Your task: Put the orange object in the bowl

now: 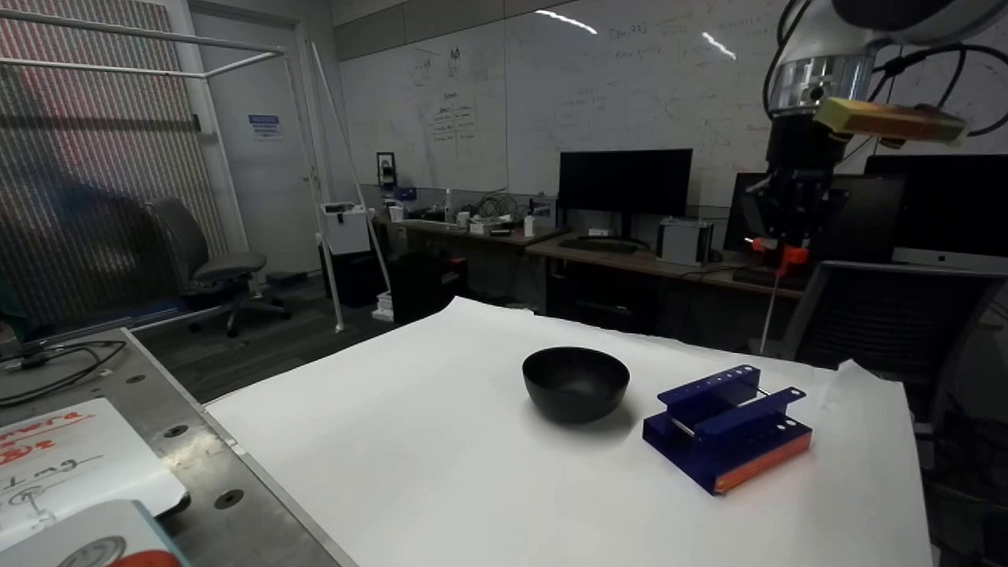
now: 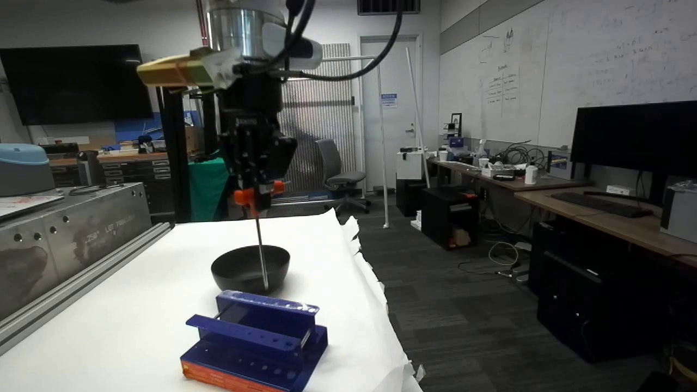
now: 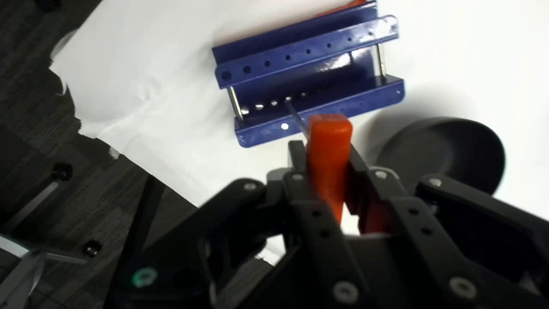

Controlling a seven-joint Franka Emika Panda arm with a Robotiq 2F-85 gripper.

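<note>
My pincer is clamped on the orange-handled tool, one fingertip pressed to either side of its handle; in both exterior views the orange pokes out on two sides of my fingers, and a thin metal shaft hangs down from it, slightly tilted; I hold the tool up in the air, its tip just above the blue stand, with a gap showing between them in both exterior views; in the wrist view that tip lines up with a row of holes in the stand; two raised rails joined by metal rods top the stand, and a reddish strip runs along its lower edge; near it, and apart from it, the round black bowl sits upright; in an exterior view the shaft crosses in front of the bowl, yet the tool is outside it; both bowl and stand rest on the tabletop, covered in a white sheet with a ragged edge; along one side lies a metal slab with holes; farther off are a black monitor, a grey office chair and a whiteboard with writing.
</note>
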